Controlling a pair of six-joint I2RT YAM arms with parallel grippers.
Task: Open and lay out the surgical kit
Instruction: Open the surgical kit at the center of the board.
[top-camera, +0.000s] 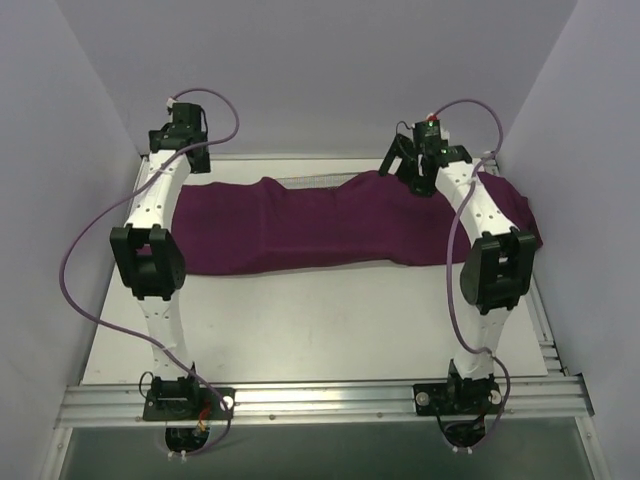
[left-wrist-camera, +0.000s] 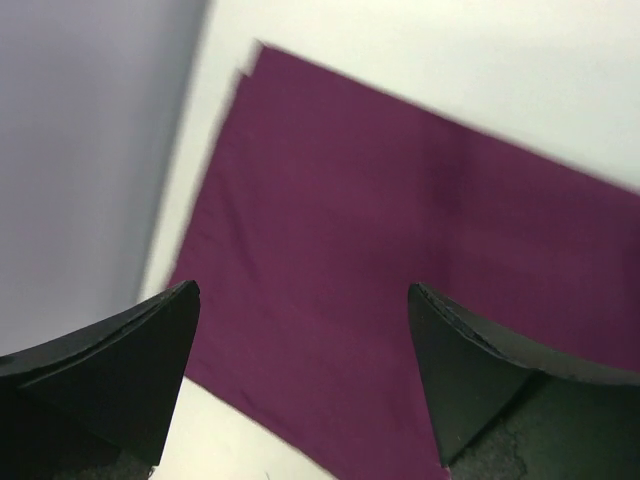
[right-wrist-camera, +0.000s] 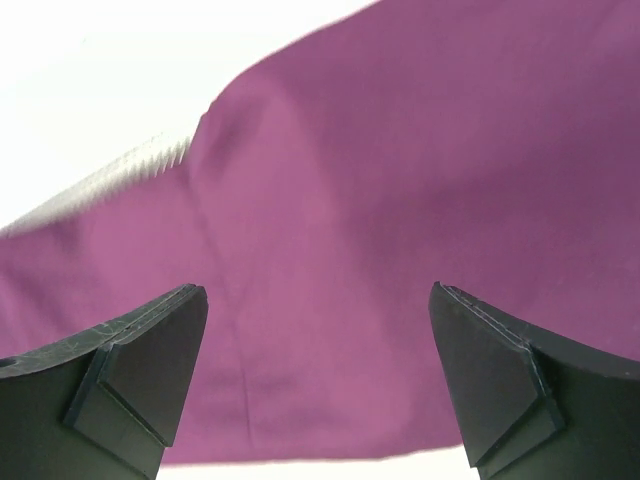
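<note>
Seeing the dark purple cloth wrap (top-camera: 330, 225) stretched left to right across the far half of the table (top-camera: 330, 320), humped around the middle, flatter toward the left end, bunched at the right end near the table's right edge. Covers nearly all of the wire-mesh tray (right-wrist-camera: 110, 178) (just a thin silver strip of mesh peeking out along the cloth's far edge, visible from the top camera and from the right wrist). Can't tell what sits under the cloth. Reading the left gripper (left-wrist-camera: 303, 292) as spread wide, nothing between the fingers, raised above the cloth's left end and close to the left wall (top-camera: 50, 200). From that wrist: flat stretch of cloth below, one corner with two layered edges lying on the white tabletop. Reading the right gripper (right-wrist-camera: 318, 292) as spread wide too, nothing pinched, hanging over the cloth right of centre, near the exposed mesh strip. Reads as clear of the cloth on both sides, though with blur in both wrist views, not calling it firmly. Also noting left arm (top-camera: 150, 260) and right arm (top-camera: 495, 265) reaching forward from the near edge, elbows up, with a purple cable (top-camera: 64, 268) looping beside the left one.
</note>
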